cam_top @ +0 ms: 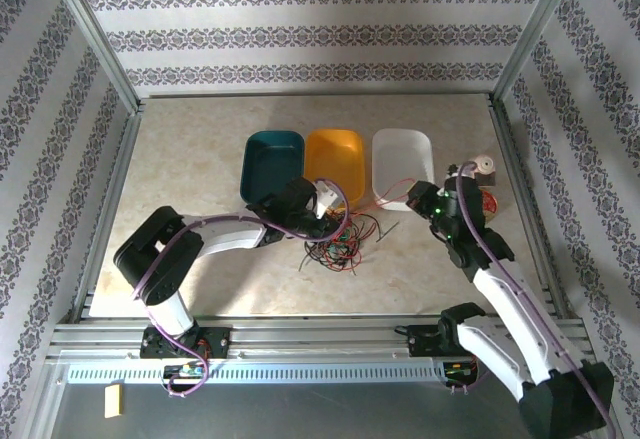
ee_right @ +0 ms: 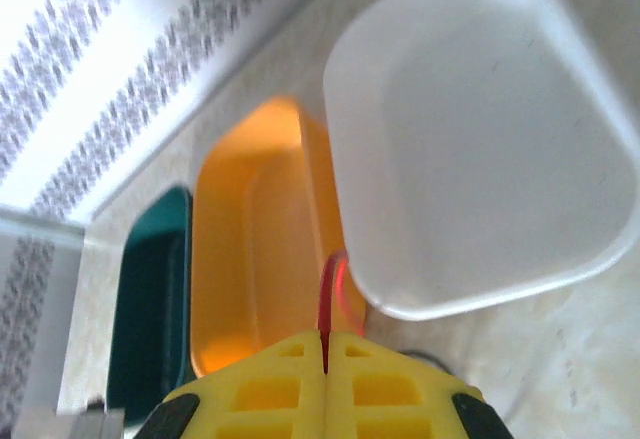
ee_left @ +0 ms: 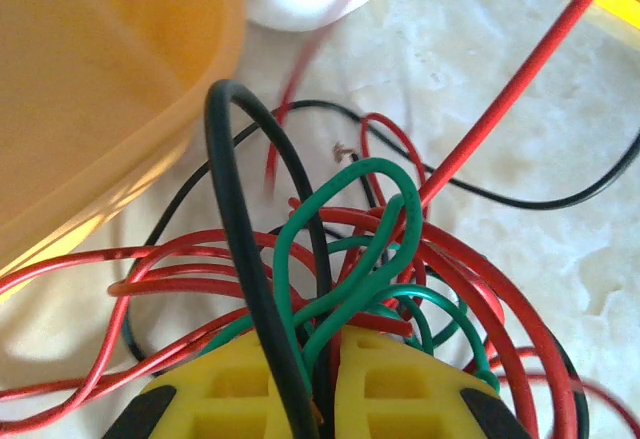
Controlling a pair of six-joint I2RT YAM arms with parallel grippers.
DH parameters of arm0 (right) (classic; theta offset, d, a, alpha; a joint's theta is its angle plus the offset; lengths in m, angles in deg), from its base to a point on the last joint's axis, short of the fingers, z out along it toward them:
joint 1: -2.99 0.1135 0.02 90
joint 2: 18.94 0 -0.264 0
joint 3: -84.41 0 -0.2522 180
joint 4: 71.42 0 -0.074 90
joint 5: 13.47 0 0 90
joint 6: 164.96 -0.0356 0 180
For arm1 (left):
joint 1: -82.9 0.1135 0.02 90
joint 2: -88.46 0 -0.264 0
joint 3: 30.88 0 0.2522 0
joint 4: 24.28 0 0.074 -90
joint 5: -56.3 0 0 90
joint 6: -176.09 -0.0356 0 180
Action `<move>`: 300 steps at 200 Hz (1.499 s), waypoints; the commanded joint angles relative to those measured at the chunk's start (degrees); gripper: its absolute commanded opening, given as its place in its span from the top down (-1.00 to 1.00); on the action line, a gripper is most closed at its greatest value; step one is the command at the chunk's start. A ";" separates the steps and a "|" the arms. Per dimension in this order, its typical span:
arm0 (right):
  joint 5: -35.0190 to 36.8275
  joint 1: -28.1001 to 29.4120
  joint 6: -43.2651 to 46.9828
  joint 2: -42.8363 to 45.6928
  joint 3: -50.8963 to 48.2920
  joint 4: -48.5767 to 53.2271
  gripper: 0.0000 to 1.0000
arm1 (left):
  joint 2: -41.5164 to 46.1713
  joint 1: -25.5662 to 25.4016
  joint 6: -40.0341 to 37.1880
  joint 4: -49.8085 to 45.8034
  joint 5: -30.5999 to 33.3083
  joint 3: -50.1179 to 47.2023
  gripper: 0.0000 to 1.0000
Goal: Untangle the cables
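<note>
Several cables (cam_top: 335, 241) lie tangled on the desk (cam_top: 200, 259), just in front of the orange bin (cam_top: 335, 154). Your left jaws are clamped on black and green loops. Your right jaws pinch one red cable (ee_right: 329, 299) beside the white bin (cam_top: 402, 159).

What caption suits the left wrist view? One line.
Left gripper shut on tangled thin red, green and black cables beside an orange plastic tray.

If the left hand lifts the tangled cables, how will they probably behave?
Probably floppy: the cables lie in loose, curved loops. They would likely come up as one clump, since red, green and black strands cross one another at the left hand. They look thin, so they are probably light.
</note>
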 commanded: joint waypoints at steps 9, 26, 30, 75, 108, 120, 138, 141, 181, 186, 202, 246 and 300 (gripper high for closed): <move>10.90 -5.19 1.46 3.47 2.60 -0.64 1.00 | 1.25 2.30 1.20 -8.08 7.46 -3.90 1.00; 10.20 -8.01 3.51 3.32 4.88 -0.32 1.00 | 1.37 2.53 2.28 -7.93 9.14 -4.58 1.00; 10.05 -8.67 4.09 3.10 5.50 -0.23 1.00 | 1.45 2.58 2.59 -7.94 9.46 -4.65 1.00; -1.99 -12.55 11.44 -1.93 17.26 -3.63 1.00 | 2.23 2.63 3.11 -7.82 10.81 -5.61 1.00; -3.43 -12.73 15.39 -4.99 27.03 -4.99 1.00 | 1.19 2.63 3.55 -7.47 12.30 -5.66 1.00; -3.70 -12.82 16.15 -6.66 30.10 -5.06 1.00 | 1.19 2.63 3.55 -7.27 12.39 -5.64 1.00; -4.83 -13.08 18.00 -10.03 33.78 -3.94 1.00 | 1.51 2.63 3.83 -7.39 12.29 -5.22 1.00; -4.91 -13.08 18.21 -10.65 34.01 -3.85 1.00 | 1.56 2.63 4.01 -7.54 12.59 -5.14 1.00; -6.00 -14.31 19.70 -18.75 33.93 -4.97 1.00 | 2.02 2.63 6.04 -8.62 14.78 -2.68 1.00; -6.12 -14.32 19.69 -19.43 33.68 -5.25 1.00 | 2.15 2.63 6.29 -8.50 14.67 -2.52 1.00; -7.22 -14.31 19.50 -22.14 32.95 -6.48 1.00 | 2.66 2.63 7.18 -8.43 14.85 -2.06 1.00; -7.68 -13.27 21.19 -28.13 28.24 -7.43 1.00 | 3.38 2.63 8.03 -6.01 13.56 -2.49 1.00; -4.29 -10.26 21.96 -31.61 20.35 -5.64 1.00 | 4.07 2.63 8.39 -5.41 13.80 -2.86 1.00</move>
